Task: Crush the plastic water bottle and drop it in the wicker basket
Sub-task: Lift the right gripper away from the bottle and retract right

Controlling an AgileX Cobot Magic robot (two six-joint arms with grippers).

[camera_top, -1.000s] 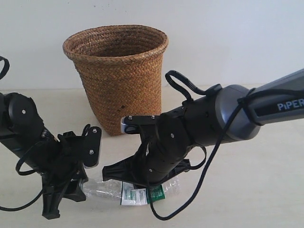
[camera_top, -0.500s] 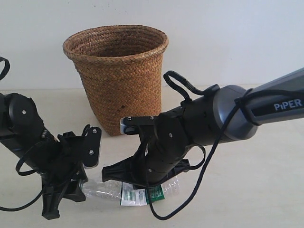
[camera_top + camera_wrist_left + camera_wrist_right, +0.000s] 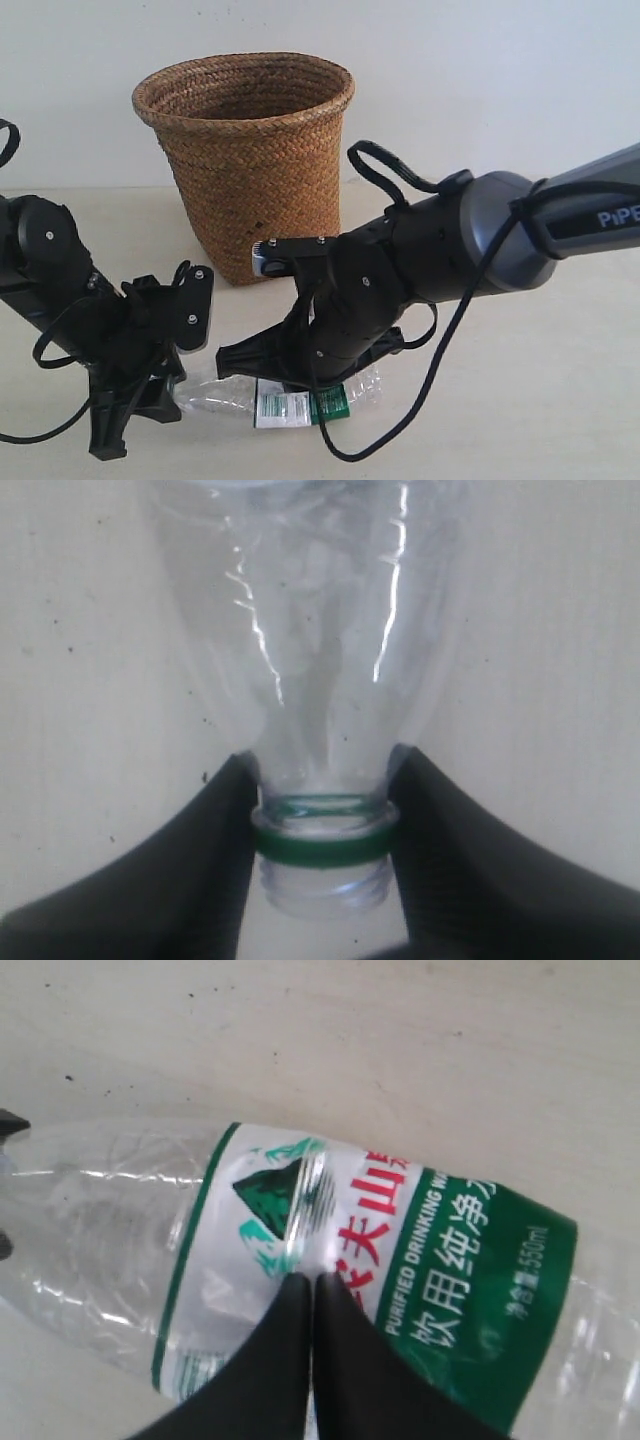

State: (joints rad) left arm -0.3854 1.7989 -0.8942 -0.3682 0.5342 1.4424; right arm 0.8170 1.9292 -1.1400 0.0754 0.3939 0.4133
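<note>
Pinching the bottle [image 3: 320,630] at its neck, your left pincer [image 3: 322,798] hasn't moved; right pincer [image 3: 312,1305], tips pressed together on the label [image 3: 420,1260], barely shifted. Bottle's still before the basket [image 3: 250,170], crush looks unfinished.

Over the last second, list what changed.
The right arm's forearm crept toward the exterior view's right edge. Nothing was grabbed or released. The right gripper stays shut over the plastic water bottle, the left gripper on its neck; the wicker basket unmoved.
</note>
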